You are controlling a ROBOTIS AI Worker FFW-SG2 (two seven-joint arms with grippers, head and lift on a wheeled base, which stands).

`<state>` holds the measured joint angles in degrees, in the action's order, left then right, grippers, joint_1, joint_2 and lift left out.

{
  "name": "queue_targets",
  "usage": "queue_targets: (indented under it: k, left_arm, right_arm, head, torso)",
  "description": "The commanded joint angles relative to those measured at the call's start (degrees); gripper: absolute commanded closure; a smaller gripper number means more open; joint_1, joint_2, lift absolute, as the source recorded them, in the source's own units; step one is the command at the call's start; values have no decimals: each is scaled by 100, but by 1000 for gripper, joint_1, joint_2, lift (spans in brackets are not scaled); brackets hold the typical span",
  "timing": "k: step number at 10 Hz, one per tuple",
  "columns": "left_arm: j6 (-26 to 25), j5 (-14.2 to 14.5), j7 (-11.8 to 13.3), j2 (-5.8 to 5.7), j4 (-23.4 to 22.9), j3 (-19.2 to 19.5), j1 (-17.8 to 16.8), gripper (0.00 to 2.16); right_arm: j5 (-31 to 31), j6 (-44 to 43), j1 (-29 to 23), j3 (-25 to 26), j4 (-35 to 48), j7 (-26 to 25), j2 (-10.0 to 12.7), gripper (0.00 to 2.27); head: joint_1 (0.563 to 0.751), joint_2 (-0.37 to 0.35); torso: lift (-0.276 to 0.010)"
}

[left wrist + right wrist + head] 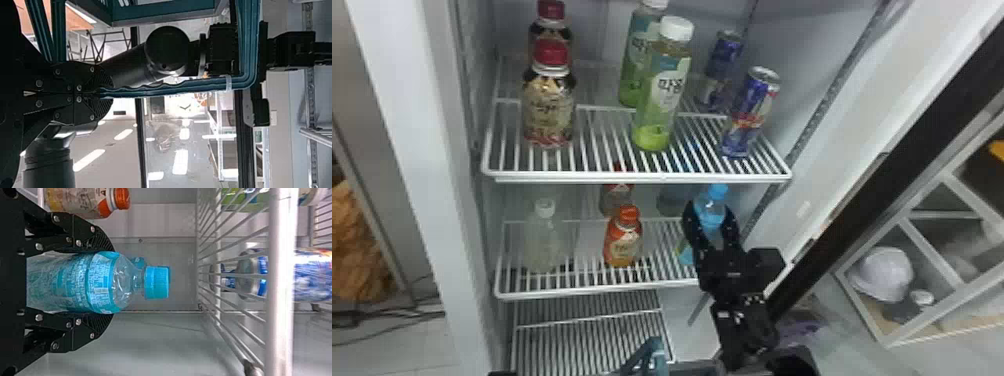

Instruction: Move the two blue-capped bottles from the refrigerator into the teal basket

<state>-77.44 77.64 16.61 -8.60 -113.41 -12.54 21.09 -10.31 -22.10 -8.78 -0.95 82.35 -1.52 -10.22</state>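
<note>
On the middle shelf's right side, my right gripper [710,212] is closed around the front blue-capped bottle [717,192], which stands roughly upright. In the right wrist view, both fingers of the right gripper [111,282] press against the label of this bottle [156,282], below its cap. A second blue cap [138,261] peeks out behind it, its bottle mostly hidden. In the left wrist view, my left gripper [102,93] is shut on the handle [168,89] of the teal basket [164,11]. The basket's handle [652,350] also rises at the head view's bottom edge.
An orange-capped bottle [623,239] and a pale clear bottle [544,240] share the middle shelf. Just above is the upper shelf's front rail [632,177], bearing bottles and cans. The fridge's side wall [812,185] and dark door edge [832,240] lie right of the arm.
</note>
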Motion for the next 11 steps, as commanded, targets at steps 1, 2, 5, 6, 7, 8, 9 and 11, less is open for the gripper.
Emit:
queue_targets:
  k: [1,2,5,6,7,8,9,11]
  left_arm:
    - [9,32,9,-1,0,-3,0,1157]
    - [24,67,9,-1,0,-12,0,1157]
    - [38,84,26,-1,0,-12,14,1157]
    - [38,76,26,-10,0,-12,14,1157]
    - [38,76,26,-10,0,-12,14,1157]
    - [38,84,35,-10,0,-12,14,1157]
    - [38,84,35,-10,0,-12,28,1157]
    - [38,76,35,-1,0,6,42,1157]
  right_arm:
    - [-112,-55,-260,16,448,3,-33,697]
    - [-226,-83,-513,7,800,11,-86,697]
    - [-463,58,-1343,16,1756,38,-165,697]
    - [-542,184,-1624,34,2065,73,-165,696]
    - [-621,395,-1934,95,2459,161,-165,694]
    - [-648,775,-2299,209,3008,178,-156,673]
    - [-657,831,-2581,324,3289,178,-121,673]
    - [-657,1141,-3115,508,3908,187,-103,673]
  head:
    - [695,-350]
    - [695,-350]
    - [695,-350]
    - [695,-350]
    - [695,-350]
    - [695,-350]
    - [695,-350]
    - [695,-350]
  torso:
    - [-136]
    - [-136]
    - [-136]
    - [-136]
    - [-136]
    - [-136]
    - [-136]
    - [-136]
